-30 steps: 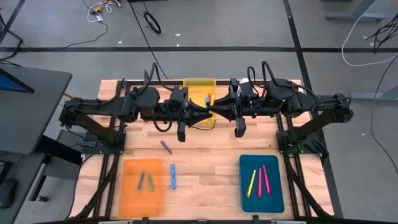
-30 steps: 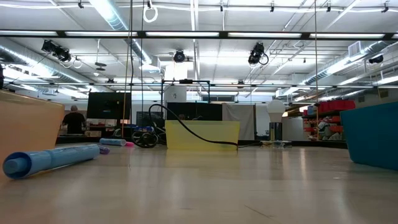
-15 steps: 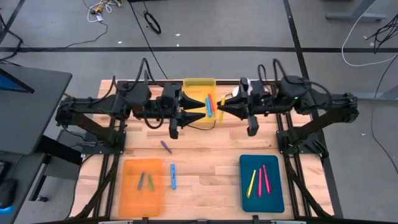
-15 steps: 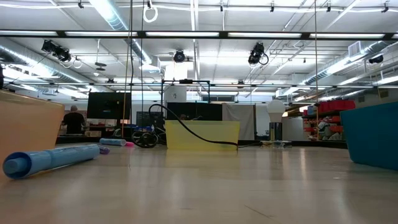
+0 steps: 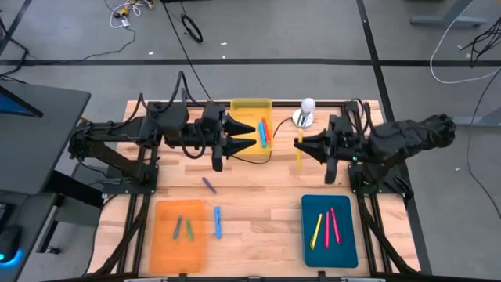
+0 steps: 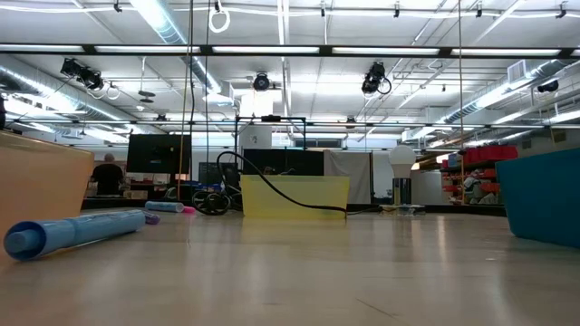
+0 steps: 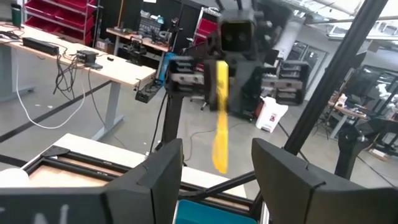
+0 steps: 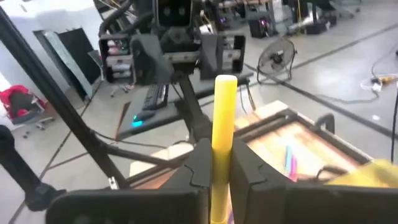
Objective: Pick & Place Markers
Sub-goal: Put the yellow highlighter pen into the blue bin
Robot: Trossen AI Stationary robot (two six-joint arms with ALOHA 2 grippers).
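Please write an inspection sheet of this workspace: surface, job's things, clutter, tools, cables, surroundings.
Surface: wooden table with a yellow tray, an orange tray and a teal tray.
Job's things: two markers in the orange tray, three in the teal tray, some in the yellow tray; a purple marker and a blue marker lie loose on the wood; a yellow marker is held.
Clutter: a white round object near the yellow tray.
Tools: right tool shut on the yellow marker; left tool open, empty, over the yellow tray.
Cables: a thin black cable beside the yellow tray; more on the floor.
Surroundings: workshop with desks; a person far behind.
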